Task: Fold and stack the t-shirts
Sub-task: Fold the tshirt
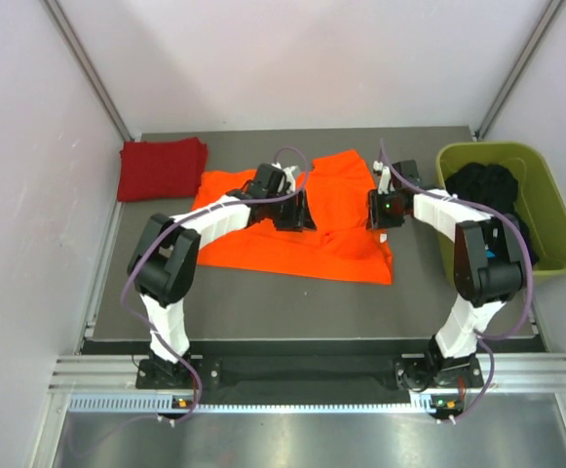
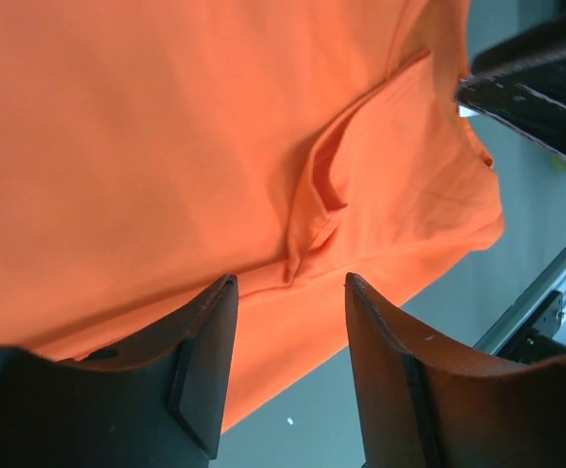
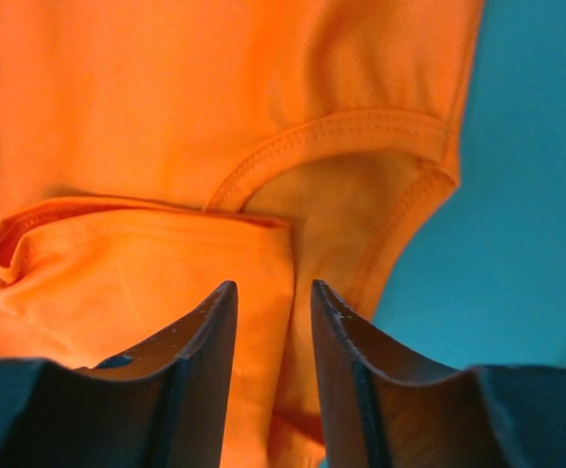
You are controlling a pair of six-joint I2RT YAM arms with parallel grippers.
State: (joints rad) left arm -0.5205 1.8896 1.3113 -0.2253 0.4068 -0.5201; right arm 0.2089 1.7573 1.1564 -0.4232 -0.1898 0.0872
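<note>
Two hands (image 2: 290, 292) (image 3: 274, 292), one orange t-shirt (image 1: 273, 244), one red t-shirt (image 1: 161, 168)

The whole table (image 1: 263, 302) is seen from high up and far away, from behind the arms (image 1: 214, 219), looking down. The left wrist view is taken from just behind the left gripper (image 2: 290, 292), very close to the orange shirt (image 2: 166, 146), looking down onto it. The right wrist view is taken from just behind the right gripper (image 3: 273, 292), even closer to the cloth. The orange shirt is shared by all three views.
</note>
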